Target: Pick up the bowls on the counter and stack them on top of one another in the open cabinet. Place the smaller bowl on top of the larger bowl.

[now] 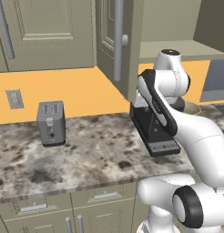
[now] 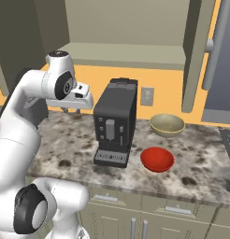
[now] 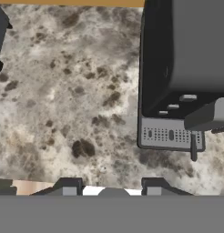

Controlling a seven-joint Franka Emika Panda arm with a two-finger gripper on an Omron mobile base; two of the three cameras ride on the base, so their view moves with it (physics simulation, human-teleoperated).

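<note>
Nearest, by the counter's (image 2: 201, 163) front edge, sits the red smaller bowl (image 2: 157, 159); the tan larger bowl (image 2: 167, 124) sits behind it near the wall. No bowl is picked yet. Left of the coffee machine (image 2: 115, 122), the gripper (image 3: 111, 184) hangs part-open, empty, and next must reach right to the tan bowl.

Boxy grey metal toaster (image 1: 51, 123) standing left, tall black coffee machine (image 2: 115, 122) with slotted drip tray, grey wall outlet (image 2: 147, 96) behind it
</note>
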